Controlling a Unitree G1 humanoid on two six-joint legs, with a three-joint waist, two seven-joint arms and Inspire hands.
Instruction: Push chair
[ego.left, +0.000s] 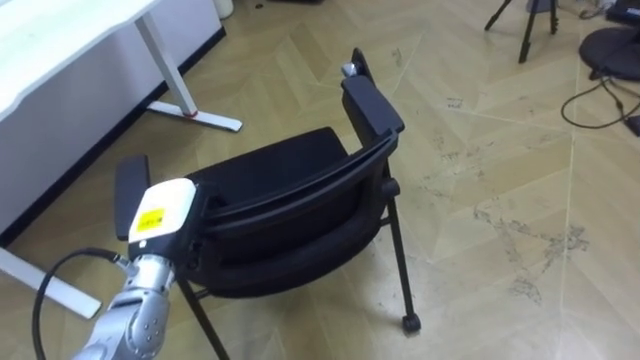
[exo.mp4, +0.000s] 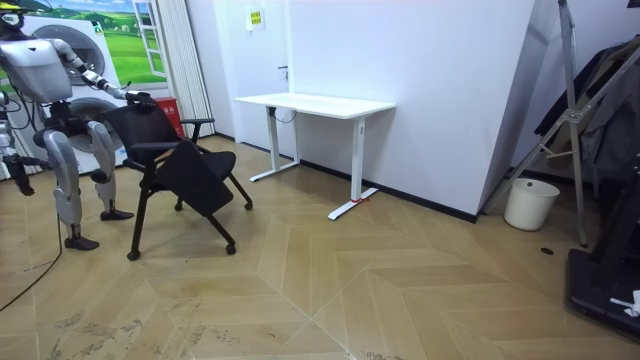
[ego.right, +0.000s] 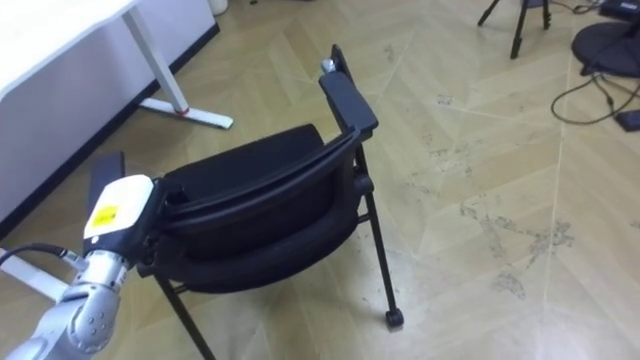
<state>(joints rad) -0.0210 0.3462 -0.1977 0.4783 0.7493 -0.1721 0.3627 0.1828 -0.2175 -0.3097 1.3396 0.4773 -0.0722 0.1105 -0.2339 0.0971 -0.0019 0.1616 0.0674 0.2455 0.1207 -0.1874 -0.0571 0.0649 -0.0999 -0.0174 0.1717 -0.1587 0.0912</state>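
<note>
- The left hand (ego.left: 160, 215) comes in from the near left and lies at the left end of the chair's backrest top. Its white back faces up and its fingers are hidden over the black edge, so I cannot tell whether they are spread or curled.
- The right hand (exo.mp4: 18, 178) hangs low at the robot's side, at the room view's left edge. It is too small to tell how its fingers stand.
- The black chair (ego.left: 300, 190) stands on the wood floor (ego.left: 500, 150) just in front of the robot, which stands upright behind it. The backrest is nearest and the seat lies beyond it. The right armrest (ego.left: 372, 105) juts up, and a castor (ego.left: 410, 322) sits under the near right leg.
- The white desk (ego.left: 60, 40) stands at the far left, apart from the chair.
- A tripod (ego.left: 527, 25) and a dark cable (ego.left: 590, 100) are at the far right.
</note>
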